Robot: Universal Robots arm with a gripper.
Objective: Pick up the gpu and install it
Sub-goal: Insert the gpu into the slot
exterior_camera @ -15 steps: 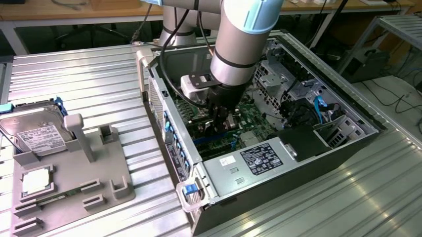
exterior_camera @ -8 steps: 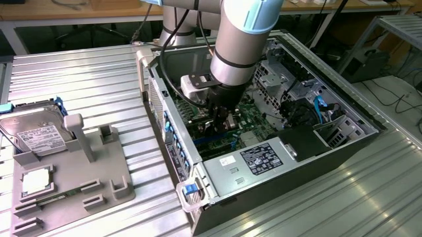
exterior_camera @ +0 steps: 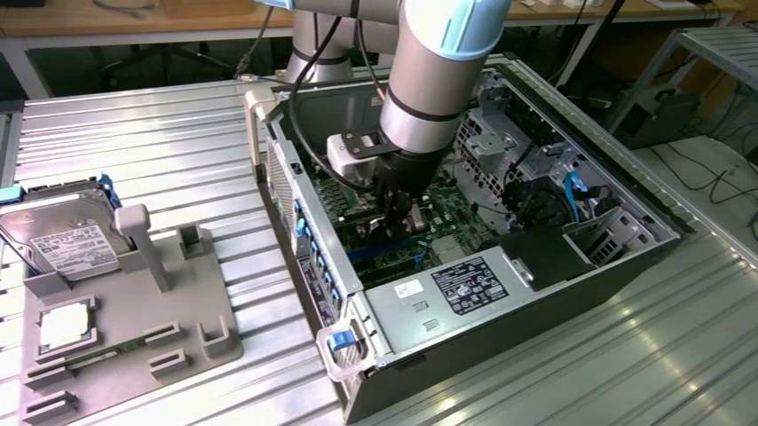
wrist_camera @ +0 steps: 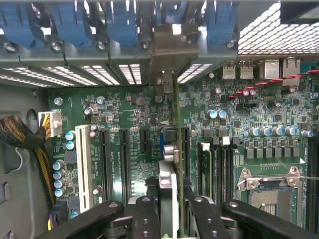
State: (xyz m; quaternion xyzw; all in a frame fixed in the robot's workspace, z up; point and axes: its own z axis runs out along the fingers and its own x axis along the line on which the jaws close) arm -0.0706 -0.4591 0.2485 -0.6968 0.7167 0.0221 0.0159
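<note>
1. Gripper [exterior_camera: 400, 217] [wrist_camera: 172, 201]: one, on one arm [exterior_camera: 438, 71], reaching down into the open computer case [exterior_camera: 521, 373]. Its two fingers [wrist_camera: 144, 214] are closed partway, one on each face of the gpu [wrist_camera: 173, 149].
2. Nearest, at the exterior view's left, one grey fixture [exterior_camera: 177, 311] sits on the slatted metal table [exterior_camera: 142, 142]. It carries one CPU chip [exterior_camera: 66, 324] and, just beyond it, one hard drive [exterior_camera: 66, 240] propped at a tilt.
3. At the near end of the case lies one power supply [exterior_camera: 456, 284] with two labels on top.
4. Beyond it, mid-case, the single gpu stands on edge above the motherboard [wrist_camera: 124, 109], seen edge-on in the wrist view. Whether it is seated in a slot cannot be told.
5. Its long axis runs flat along the board, from the gripper to the case wall lined with blue clips, on the exterior view's left. Its one silver bracket [wrist_camera: 172, 47] points to that wall and meets it.
6. Beside the card are one white slot [wrist_camera: 83, 169] to one side and one CPU socket [wrist_camera: 269, 186] to the other.
</note>
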